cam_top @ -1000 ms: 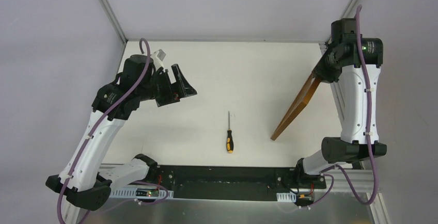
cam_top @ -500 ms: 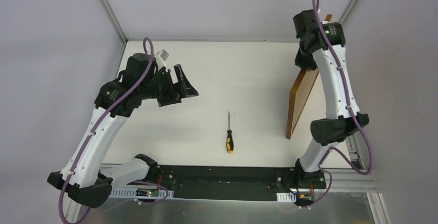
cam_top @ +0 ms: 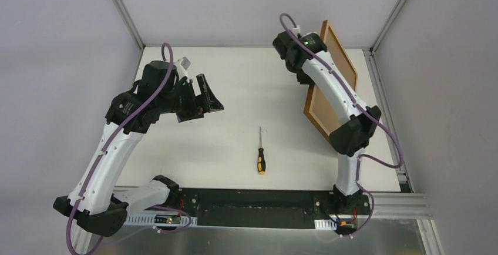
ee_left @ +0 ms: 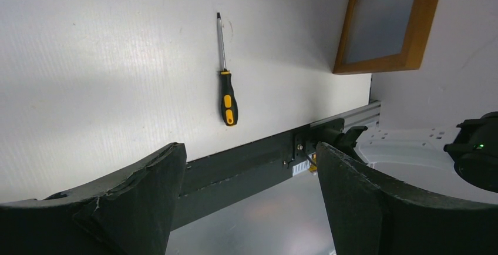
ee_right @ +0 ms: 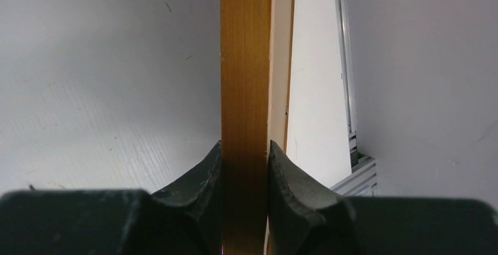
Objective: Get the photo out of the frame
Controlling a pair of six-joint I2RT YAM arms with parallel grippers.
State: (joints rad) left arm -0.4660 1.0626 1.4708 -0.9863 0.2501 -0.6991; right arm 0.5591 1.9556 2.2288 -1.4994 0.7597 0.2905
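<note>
The right gripper (ee_right: pixel 245 155), clamped on the frame (cam_top: pixel 339 55), has swung it left and lower, over the right part of the table. Its cork back now faces up and is reachable, with the photo (ee_left: pixel 376 26) apparently still inside. A screwdriver (cam_top: pixel 261 160) lies mid-table towards the near edge, while farther left the left gripper (cam_top: pixel 205 99) hovers with jaws apart and empty, and nothing blocks its path.

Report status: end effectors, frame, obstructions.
Left end effector open, empty. Right end effector shut on thin orange-brown wooden picture frame, held on edge. Black-and-yellow screwdriver lying centre, clear of both.
</note>
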